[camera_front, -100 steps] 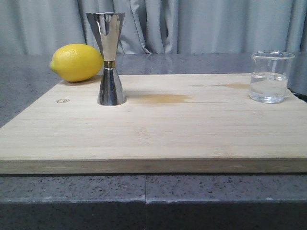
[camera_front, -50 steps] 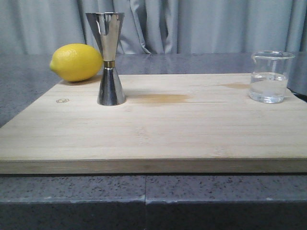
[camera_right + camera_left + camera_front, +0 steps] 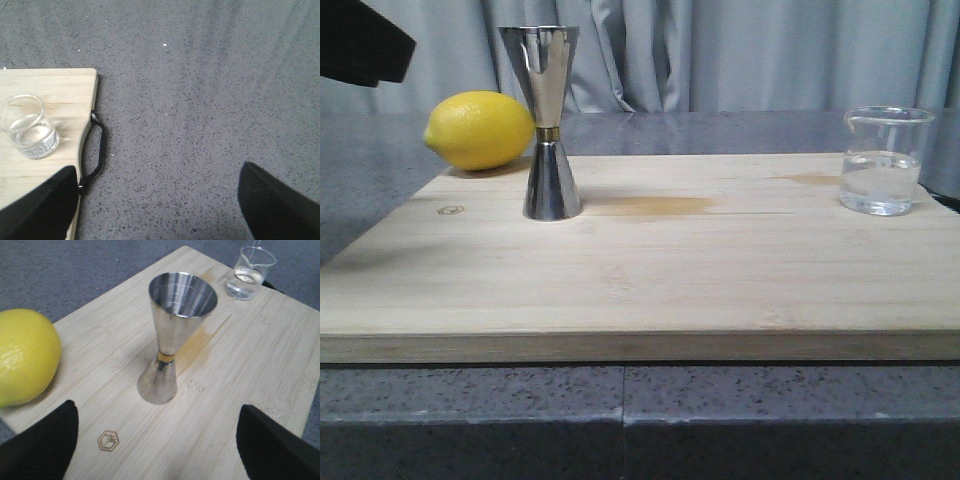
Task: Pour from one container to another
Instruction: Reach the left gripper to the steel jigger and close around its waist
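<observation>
A hexagon logo (image 3: 108,441) marks my board (image 3: 650,270); beaker (image 3: 883,160) markings unreadable. Both my left end effector (image 3: 157,450) and right end effector (image 3: 157,210) gape wide, tips cropped.

Mirror-bright steel jigger (image 3: 546,120) with a thin gold waist band; clear glass beaker (image 3: 885,160) — colourless liquid inside. Bright yellow lemon (image 3: 480,130); pale striped-grain bamboo board (image 3: 650,280); speckled grey counter (image 3: 210,100) — black handle (image 3: 97,150).

Left gripper (image 3: 157,450) jaws stand wide apart, with bare cutting board (image 3: 210,430) between them. Directly ahead stands the upright jigger (image 3: 172,335). The lemon (image 3: 22,357) blocks one flank. The beaker (image 3: 250,272) stands well beyond, across open board.
</observation>
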Available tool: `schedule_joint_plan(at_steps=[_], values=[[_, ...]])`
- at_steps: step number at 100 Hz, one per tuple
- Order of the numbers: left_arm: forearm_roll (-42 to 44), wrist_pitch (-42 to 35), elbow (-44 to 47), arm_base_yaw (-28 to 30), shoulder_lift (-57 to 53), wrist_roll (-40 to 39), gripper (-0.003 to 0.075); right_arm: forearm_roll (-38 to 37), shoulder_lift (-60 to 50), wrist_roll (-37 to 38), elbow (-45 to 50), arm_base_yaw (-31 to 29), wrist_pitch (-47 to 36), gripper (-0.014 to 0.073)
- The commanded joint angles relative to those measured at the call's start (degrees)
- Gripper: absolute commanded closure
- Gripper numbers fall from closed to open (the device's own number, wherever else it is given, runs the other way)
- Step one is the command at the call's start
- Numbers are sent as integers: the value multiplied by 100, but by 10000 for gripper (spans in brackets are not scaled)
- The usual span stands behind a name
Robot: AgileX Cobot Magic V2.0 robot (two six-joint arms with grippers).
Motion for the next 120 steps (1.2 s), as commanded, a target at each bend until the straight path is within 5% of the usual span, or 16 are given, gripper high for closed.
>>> schedule_joint_plan(at_steps=[1, 53, 120], values=[[-801, 445, -186, -41, 160, 591, 124, -34, 69, 5, -188, -31, -369, -9], [-2137, 1572, -186, -89, 1479, 2999, 163, -34, 69, -35, -188, -31, -429, -9], [-3432, 1560, -210, -1039, 2323, 4278, 198, -34, 69, -35, -188, -31, -429, -9]])
